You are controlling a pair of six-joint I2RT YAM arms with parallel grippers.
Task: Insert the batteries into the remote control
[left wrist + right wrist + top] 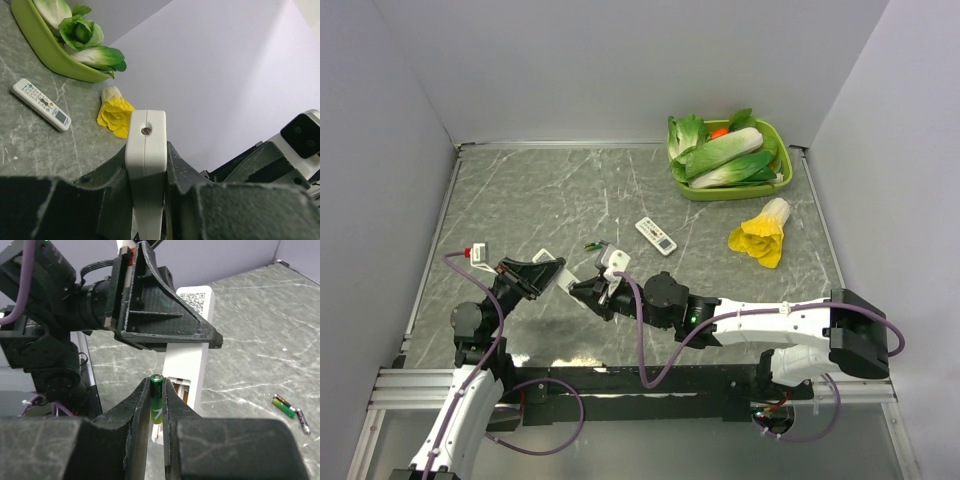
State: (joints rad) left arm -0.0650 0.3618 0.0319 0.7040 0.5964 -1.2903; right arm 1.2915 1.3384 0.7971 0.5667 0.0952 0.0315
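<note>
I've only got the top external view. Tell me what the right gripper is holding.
Observer: The right gripper is shut on a green battery, which stands upright in its grip.
Operator: Now report on the remote control's battery bay.
Observer: In the right wrist view the remote control has its bay open, just beyond the held battery.
Operator: Confirm the left grip.
Observer: The left gripper clamps the remote control edge-on, with its front end toward the left wrist camera.
</note>
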